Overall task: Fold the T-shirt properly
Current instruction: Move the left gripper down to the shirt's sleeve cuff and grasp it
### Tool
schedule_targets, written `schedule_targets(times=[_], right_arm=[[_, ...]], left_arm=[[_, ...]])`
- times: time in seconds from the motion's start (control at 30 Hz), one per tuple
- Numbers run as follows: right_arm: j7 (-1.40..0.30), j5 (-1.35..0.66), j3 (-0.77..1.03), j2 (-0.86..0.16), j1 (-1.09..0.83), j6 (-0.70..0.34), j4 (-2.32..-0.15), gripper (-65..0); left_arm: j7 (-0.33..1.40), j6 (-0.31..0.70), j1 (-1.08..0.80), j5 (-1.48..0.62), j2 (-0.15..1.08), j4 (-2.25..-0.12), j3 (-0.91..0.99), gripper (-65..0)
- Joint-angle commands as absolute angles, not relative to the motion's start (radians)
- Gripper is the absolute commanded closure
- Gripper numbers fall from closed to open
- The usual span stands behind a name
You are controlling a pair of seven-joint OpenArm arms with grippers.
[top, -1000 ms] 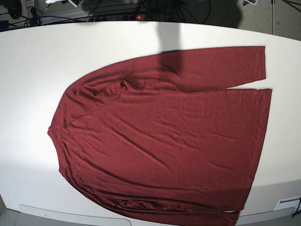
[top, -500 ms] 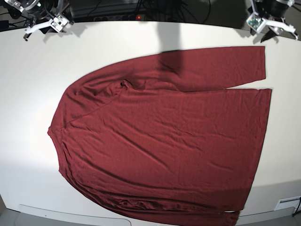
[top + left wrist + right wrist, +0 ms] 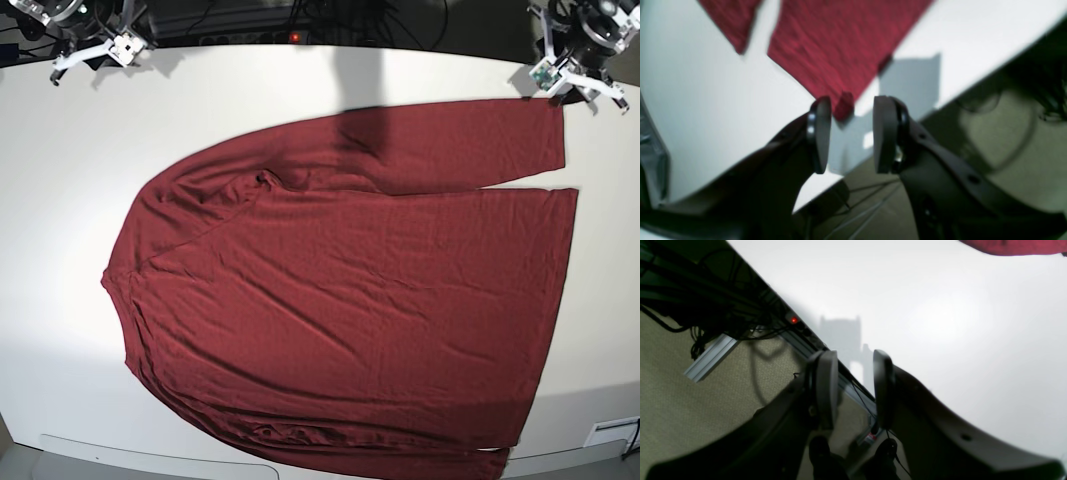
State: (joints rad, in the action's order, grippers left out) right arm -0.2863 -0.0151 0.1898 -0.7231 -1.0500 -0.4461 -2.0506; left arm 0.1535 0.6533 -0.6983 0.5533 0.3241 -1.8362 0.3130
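L pincer (image 3: 849, 135) & R pincer (image 3: 853, 390) agape, empty; T-shirt (image 3: 350, 300) lengthwise across table, neck twd R-arm side.

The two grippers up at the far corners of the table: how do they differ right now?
The left gripper hangs close to the T-shirt, with a sleeve corner showing between its fingers; the right gripper sits over bare table, well away from the cloth. The left one's jaws stand a little wider than the right's. Both are open, hold nothing and touch no fabric.
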Motion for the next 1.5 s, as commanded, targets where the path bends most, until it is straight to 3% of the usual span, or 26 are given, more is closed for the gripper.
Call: schedule_targets(times=[0.0,0.4,0.8,1.47], right_arm=[[-0.270,-0.030,0.197,-0.731,-1.058,-0.426,-2.068,-18.5],[-0.270,-0.038,0.197,-0.728,-1.058,-0.376,-2.068,-18.5],[-0.278,-0.038,0.197,-0.723,-1.059,-0.358,-2.068,-18.5],[-0.277,-0.038,0.197,-0.723,-1.058,-0.358,-2.068,-18.5]], left_arm=[[0.134,0.653,-0.707,0.549,0.346,-1.837,0.319,-20.7],[-0.004,0.653,-0.703,0.550,0.423,-1.759,0.313,-20.7],[0.036,0.652,-0.632,0.550,0.483,-1.759,0.166,-20.7],[0.022,0.653,-0.532,0.550,0.505,-1.567,0.162,-20.6]])
